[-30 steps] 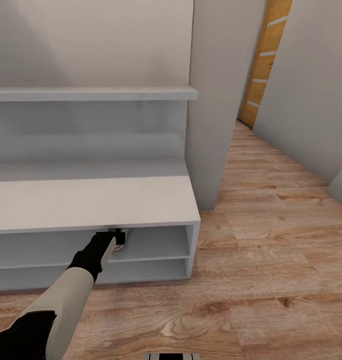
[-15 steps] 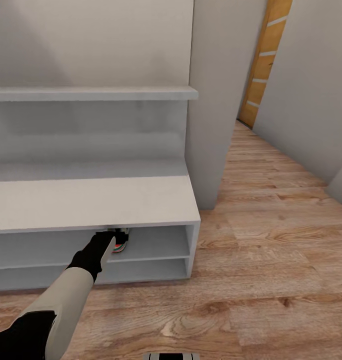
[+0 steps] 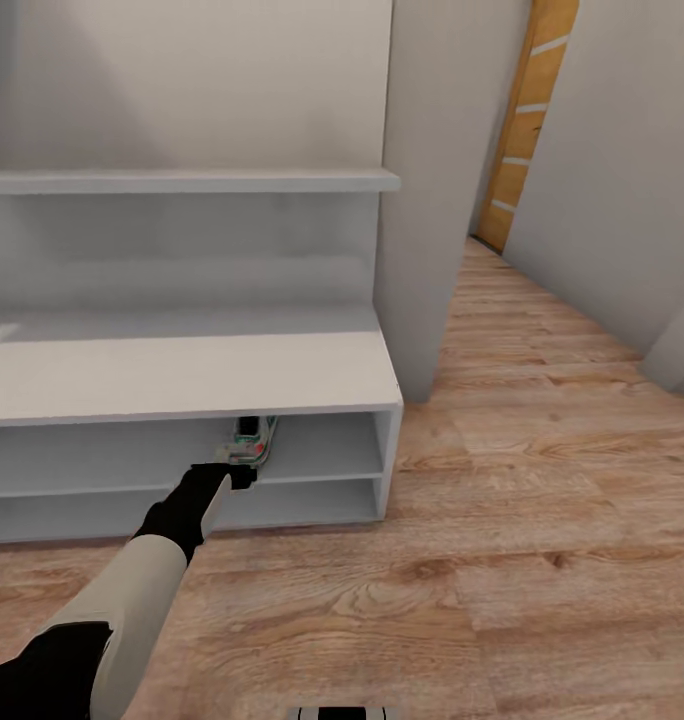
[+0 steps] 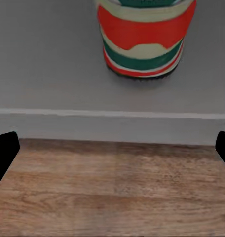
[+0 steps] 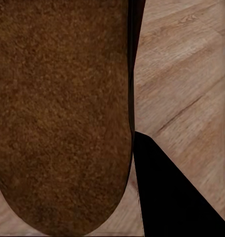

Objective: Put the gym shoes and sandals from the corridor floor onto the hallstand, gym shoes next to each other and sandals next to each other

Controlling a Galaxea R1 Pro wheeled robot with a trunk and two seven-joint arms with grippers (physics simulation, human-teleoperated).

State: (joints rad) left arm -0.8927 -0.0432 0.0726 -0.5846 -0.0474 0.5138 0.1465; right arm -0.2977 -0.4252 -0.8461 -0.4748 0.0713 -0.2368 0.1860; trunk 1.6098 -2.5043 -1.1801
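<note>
Pale grey-white, the hallstand [image 3: 192, 385] is seen with one gym shoe [image 3: 254, 441] set on its upper open tier, under the bench and toward the unit's open end; the left gripper [image 3: 238, 468] is held just at the front edge of that tier, beside the shoe's heel. From the left wrist view the shoe's red-orange heel and green stripe [image 4: 142, 39] are shown resting on the grey shelf board, clear of the corridor floor [image 4: 112, 187] below; the two black fingertips [image 4: 4, 153] are seen far apart at the picture's edges, so the jaws are judged wide and holding nothing. The placing of this shoe is judged done (its partner cannot be found in these pictures); the next move is judged to call for the left arm to be drawn away from the hallstand without the heel being nudged. What the head view lacks is supplied by the right wrist view: a brown sandal [image 5: 63, 113] is pressed close against the lens over wood planks, apparently gripped by the right gripper, though its jaws cannot be told.
</note>
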